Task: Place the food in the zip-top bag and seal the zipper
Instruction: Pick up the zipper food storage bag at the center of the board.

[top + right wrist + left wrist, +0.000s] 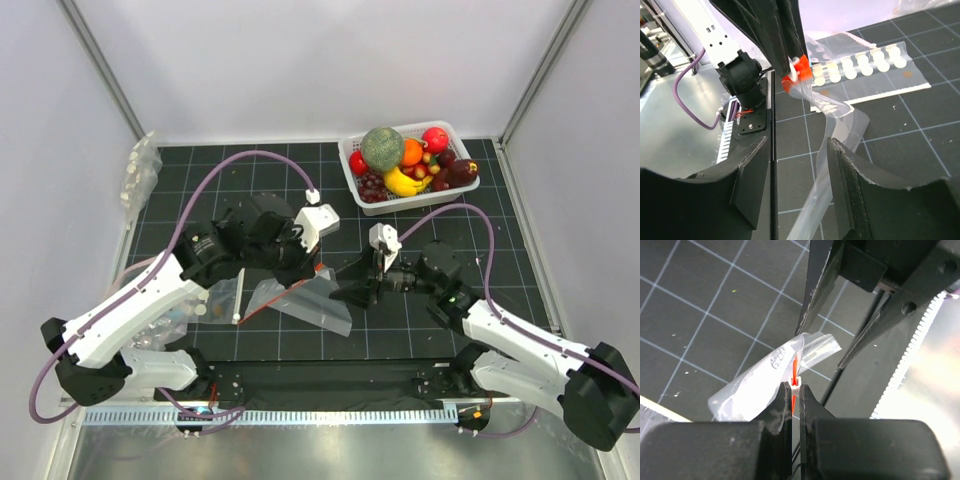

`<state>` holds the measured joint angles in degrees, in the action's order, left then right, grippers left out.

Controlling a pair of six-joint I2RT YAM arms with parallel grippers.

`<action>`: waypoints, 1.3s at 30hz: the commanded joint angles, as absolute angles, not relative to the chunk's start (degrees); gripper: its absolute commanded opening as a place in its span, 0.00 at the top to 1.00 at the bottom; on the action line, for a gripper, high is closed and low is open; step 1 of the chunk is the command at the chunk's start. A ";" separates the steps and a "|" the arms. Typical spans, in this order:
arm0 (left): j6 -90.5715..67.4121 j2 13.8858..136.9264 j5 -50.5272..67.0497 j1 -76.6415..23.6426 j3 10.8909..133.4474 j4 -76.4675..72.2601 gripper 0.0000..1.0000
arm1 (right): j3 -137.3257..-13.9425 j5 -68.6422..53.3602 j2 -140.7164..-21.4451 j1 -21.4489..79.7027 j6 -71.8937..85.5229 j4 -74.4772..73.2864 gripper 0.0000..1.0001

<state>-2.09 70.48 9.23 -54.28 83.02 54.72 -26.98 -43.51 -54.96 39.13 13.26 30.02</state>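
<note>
The zip-top bag (pixel 318 298) is a clear film lifted off the black grid mat at mid-table. My left gripper (pixel 306 266) is shut on the zipper (pixel 794 371), pinching the red-orange strip and its white slider between the fingertips (pixel 786 390). The bag (pixel 757 386) hangs beyond those tips. My right gripper (pixel 352 294) stands open at the bag's right end. A fold of the film (pixel 826 180) runs between its fingers, next to the right pad (pixel 847 175). The food, red balls (pixel 435 138) and an orange ball (pixel 411 151), lies in the white basket (pixel 352 178).
The basket at the back right also holds a green melon ball (pixel 382 147), a banana (pixel 402 184) and dark grapes. Clear bags of white discs lie at the left wall (pixel 140 172) and under the left arm (pixel 865 65). White walls enclose the mat.
</note>
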 commanded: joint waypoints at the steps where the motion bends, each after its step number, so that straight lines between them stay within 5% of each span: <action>1: -0.97 69.00 14.58 -54.58 83.23 53.53 1.00 | -29.97 -40.17 -53.00 40.87 6.07 28.39 0.44; 11: 1.04 69.70 18.81 -57.22 81.12 52.56 1.00 | -31.73 -37.36 -53.00 43.50 3.87 24.88 0.68; 16: 1.32 67.68 18.11 -57.30 78.67 50.63 1.00 | -32.17 -38.23 -51.95 43.59 3.52 23.38 0.99; 28: 0.79 65.57 9.49 -57.30 73.74 47.55 1.00 | -26.37 -26.89 -36.75 43.42 8.88 26.37 0.99; 39: 0.88 58.27 6.33 -57.22 68.47 42.10 1.00 | -30.59 -29.37 -39.56 43.33 9.49 21.00 0.99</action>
